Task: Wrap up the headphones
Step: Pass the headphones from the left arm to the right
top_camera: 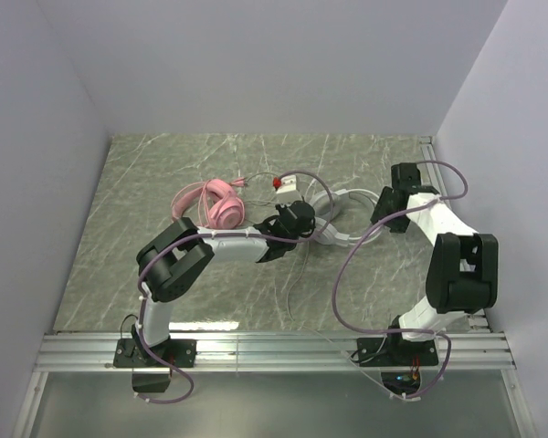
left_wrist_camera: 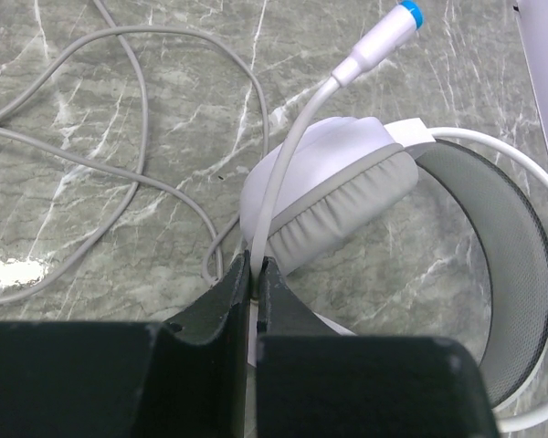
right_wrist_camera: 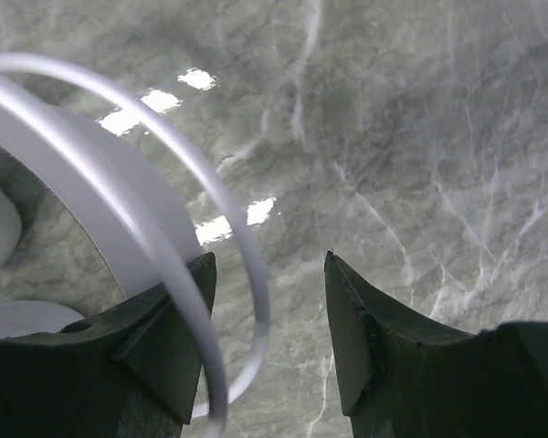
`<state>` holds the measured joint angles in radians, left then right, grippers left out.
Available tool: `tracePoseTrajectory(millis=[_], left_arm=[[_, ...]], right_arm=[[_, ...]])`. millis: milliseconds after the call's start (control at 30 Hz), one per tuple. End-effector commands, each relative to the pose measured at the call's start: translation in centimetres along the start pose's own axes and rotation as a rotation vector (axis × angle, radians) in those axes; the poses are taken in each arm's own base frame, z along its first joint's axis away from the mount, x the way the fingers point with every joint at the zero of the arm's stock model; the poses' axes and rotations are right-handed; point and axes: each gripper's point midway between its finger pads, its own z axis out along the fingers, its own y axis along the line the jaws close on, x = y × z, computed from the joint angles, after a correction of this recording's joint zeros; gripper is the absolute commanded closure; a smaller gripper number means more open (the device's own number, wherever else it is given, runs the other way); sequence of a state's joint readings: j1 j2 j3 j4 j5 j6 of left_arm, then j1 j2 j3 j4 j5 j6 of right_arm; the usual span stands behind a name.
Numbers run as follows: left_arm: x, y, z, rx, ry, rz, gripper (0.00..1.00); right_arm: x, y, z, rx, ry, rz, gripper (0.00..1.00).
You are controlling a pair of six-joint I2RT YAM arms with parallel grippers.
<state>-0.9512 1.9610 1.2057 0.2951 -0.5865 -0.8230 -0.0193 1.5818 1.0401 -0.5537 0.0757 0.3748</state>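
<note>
My left gripper (left_wrist_camera: pixel 254 271) pinches the white headphones' (left_wrist_camera: pixel 333 192) microphone boom mid-table. My right gripper (right_wrist_camera: pixel 269 274) is spread, with the headband wire (right_wrist_camera: pixel 248 248) between its fingers. Tugging the boom could drag the headset away.

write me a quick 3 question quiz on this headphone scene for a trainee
1. True or false: the left gripper is shut on the white microphone boom.
2. Pick one: in the top view, where do the pink headphones lie relative to the white headphones? A to their left; B to their right; C stacked on top of them.
3. Fill in: the microphone at the end of the white boom has a ____ tip.

Key: 1 true; 2 A; 3 blue.
</note>
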Motion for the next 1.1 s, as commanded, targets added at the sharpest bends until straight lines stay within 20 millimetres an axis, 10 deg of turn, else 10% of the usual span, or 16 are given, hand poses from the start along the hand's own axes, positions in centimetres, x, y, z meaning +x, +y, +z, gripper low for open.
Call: tracePoseTrajectory(millis=[0,567,667,767,1067], left_arm=[[-1.1,-0.2,-0.6,0.023,-0.011,0.029,1.00],[-1.4,-0.2,-0.9,0.031,-0.017,0.020,1.00],[-1.3,-0.4,-1.0,0.038,-0.011,0.019,1.00],[-1.8,-0.5,-1.3,0.042,-0.017,0.031,0.97],[-7.0,-1.6,-5.0,0.049,-0.053,0.083,0.22]], right_arm=[[-0.3,0.9,-0.4,-0.019,0.024,-0.055,0.42],[2.1,0.5,0.9,0.059,0.091,-0.102,0.73],[2.5,0.2,1.2,0.080,0.098,-0.073,0.97],[2.6,1.1,1.2,0.022,0.094,-0.063,1.00],[0.8,3.1,-1.9,-0.120,-0.005,-0.007,1.00]])
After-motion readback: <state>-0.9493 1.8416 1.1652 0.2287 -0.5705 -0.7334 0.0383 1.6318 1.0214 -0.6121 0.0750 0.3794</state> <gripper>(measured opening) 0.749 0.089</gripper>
